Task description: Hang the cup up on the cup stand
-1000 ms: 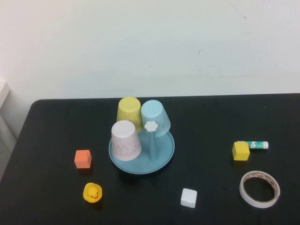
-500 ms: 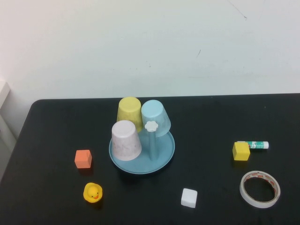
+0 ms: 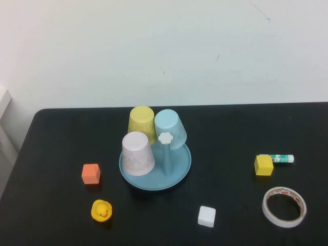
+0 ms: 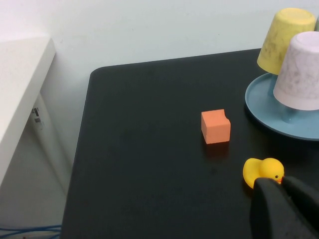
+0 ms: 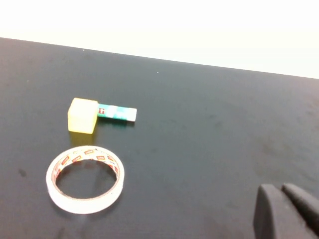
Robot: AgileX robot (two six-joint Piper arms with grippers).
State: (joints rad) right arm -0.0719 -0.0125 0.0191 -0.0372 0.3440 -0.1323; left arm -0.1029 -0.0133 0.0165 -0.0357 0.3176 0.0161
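Note:
The light blue cup (image 3: 170, 129) hangs upside down and tilted on a peg of the blue-teal cup stand (image 3: 180, 166), beside the yellow cup (image 3: 142, 123) and the pale pink-white cup (image 3: 137, 152). One free peg with a white flower knob (image 3: 165, 138) stands in front. Neither arm shows in the high view. My left gripper (image 4: 282, 185) is shut and empty, near the rubber duck (image 4: 261, 171). My right gripper (image 5: 282, 193) is shut and empty over bare table, away from the stand.
On the black table: an orange cube (image 3: 90, 173), a yellow duck (image 3: 101, 210), a white cube (image 3: 206, 216), a yellow cube (image 3: 263, 165), a glue stick (image 3: 279, 158) and a tape roll (image 3: 283, 206). A white wall stands behind.

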